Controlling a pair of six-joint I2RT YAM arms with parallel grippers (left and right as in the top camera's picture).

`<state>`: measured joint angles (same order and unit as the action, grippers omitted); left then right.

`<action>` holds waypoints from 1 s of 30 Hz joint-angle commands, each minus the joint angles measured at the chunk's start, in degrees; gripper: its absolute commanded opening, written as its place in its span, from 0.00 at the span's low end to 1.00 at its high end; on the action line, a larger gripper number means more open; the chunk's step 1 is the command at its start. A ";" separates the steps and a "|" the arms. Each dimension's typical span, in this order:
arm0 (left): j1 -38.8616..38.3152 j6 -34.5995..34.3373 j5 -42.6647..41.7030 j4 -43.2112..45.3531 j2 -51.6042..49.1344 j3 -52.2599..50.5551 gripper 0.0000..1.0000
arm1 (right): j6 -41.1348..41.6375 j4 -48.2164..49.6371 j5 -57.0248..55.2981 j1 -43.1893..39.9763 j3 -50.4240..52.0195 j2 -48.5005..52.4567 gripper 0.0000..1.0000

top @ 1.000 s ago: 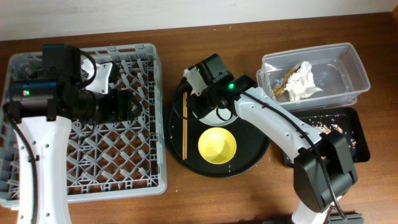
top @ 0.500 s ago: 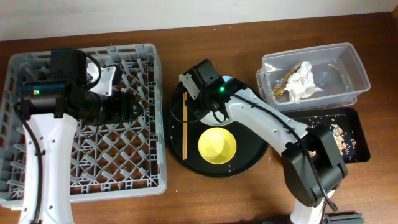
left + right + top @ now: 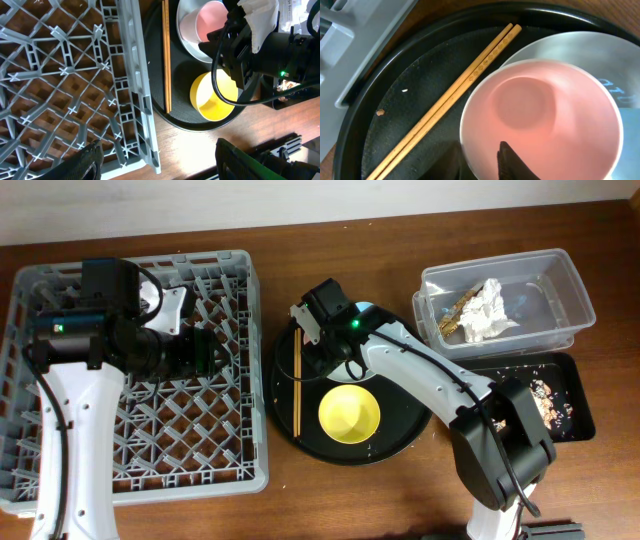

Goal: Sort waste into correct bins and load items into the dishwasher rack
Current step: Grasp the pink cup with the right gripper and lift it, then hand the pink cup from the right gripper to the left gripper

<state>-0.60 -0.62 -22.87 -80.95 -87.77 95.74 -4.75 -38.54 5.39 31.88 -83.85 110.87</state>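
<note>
Swinging left since a second ago, the right arm (image 3: 420, 370) now has its wrist over the far side of the round black tray (image 3: 400, 442), and in the last half second it has barely moved. The left arm (image 3: 70, 395) has nudged a touch to the right above the dishwasher rack (image 3: 140, 470). Bowl, chopsticks and both bins sit exactly where they were.

Down at the right wrist, the right gripper (image 3: 480, 150) is set narrow, one finger (image 3: 510, 160) inside the pink cup (image 3: 542, 120) and the other outside its rim. Whether they pinch the wall, I cannot tell. The cup stands upright on the pale plate (image 3: 600, 55), which lies on the round tray.

The left gripper (image 3: 157, 150) hangs spread wide over the middle of the rack's right side, holding nothing.

Now the containers. The round tray carries the plate with its cup, the yellow bowl (image 3: 349, 412) upright toward the near side, and the chopsticks (image 3: 297, 385) lying side by side just left of the bowl, apart from it. The clear tub (image 3: 560, 280) holds the crumpled napkin (image 3: 487, 310) with the brown-gold wrapper (image 3: 457, 312) touching its left side. The shallow black tray (image 3: 575, 380), just in front of the tub, has the food scraps (image 3: 545, 395) scattered across it.
</note>
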 commanded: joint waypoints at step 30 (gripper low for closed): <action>-0.11 32.44 -56.02 3.80 -0.13 -0.46 0.99 | -14.73 -39.67 61.70 -14.45 -34.56 -17.64 0.04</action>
<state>-0.69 29.19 -72.07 -78.11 -87.77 95.35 -14.44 -78.06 60.58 16.23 -118.50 92.99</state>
